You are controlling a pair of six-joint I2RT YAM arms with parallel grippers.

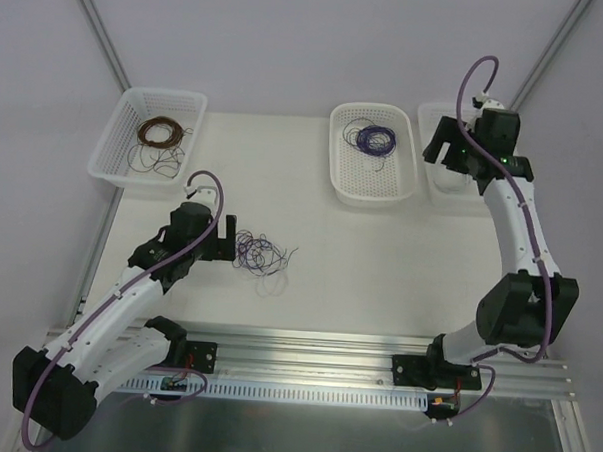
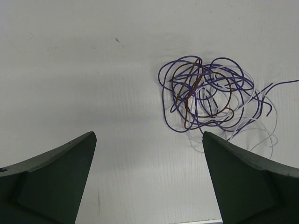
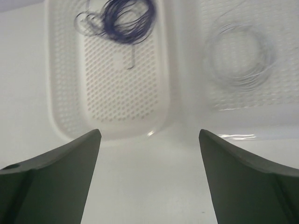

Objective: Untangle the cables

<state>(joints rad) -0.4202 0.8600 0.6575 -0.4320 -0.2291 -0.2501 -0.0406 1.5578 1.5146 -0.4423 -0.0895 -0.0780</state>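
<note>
The cables lie as a small knot of thin purple, brown and white wires on the table, left of centre. In the left wrist view the cables sit ahead and to the right of my fingers. My left gripper is just left of the knot, open, with bare table between its fingers. My right gripper hovers at the far right by the baskets, open and holding nothing.
Three white perforated baskets stand at the back. The left basket holds a brown coil. The middle basket holds a purple coil. The right basket holds a white coil.
</note>
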